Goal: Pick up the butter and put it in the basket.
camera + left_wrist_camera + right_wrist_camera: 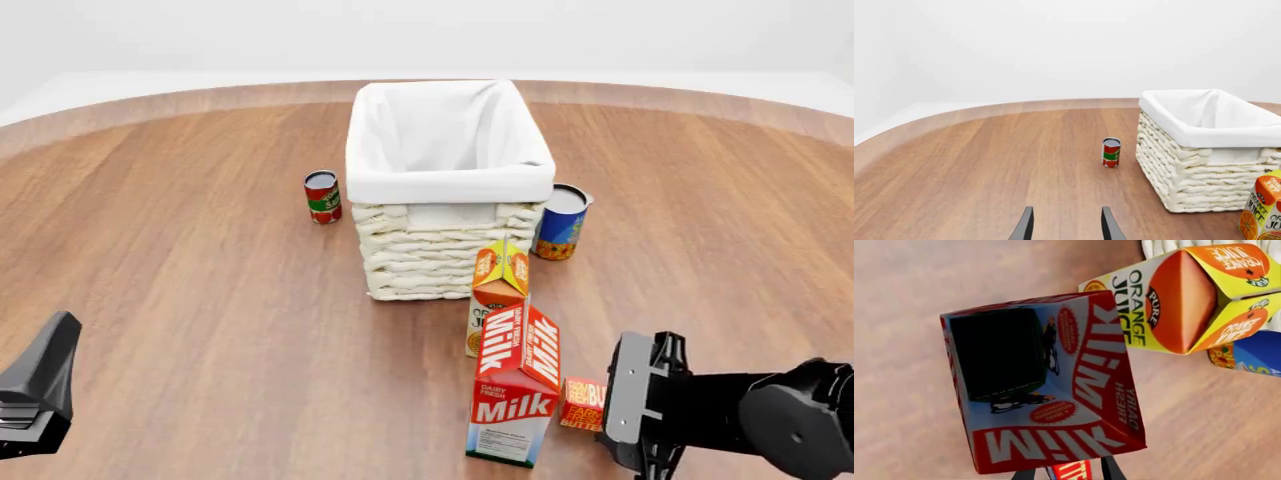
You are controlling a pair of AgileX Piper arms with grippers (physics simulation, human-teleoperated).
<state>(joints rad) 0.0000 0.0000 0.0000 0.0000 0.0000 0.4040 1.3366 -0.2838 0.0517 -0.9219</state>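
The right gripper point(627, 415) is at the butter point(582, 404), which lies beside the milk carton point(517, 395) — whether it grips I cannot tell. Next, I think: lift and carry to the basket point(450, 178) — avoiding the carton.

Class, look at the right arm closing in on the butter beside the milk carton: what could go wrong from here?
1. The butter sits right against the milk carton; the right gripper might nudge and topple the carton.
2. The orange juice carton stands between the butter and the basket, so a low carry could clip it.
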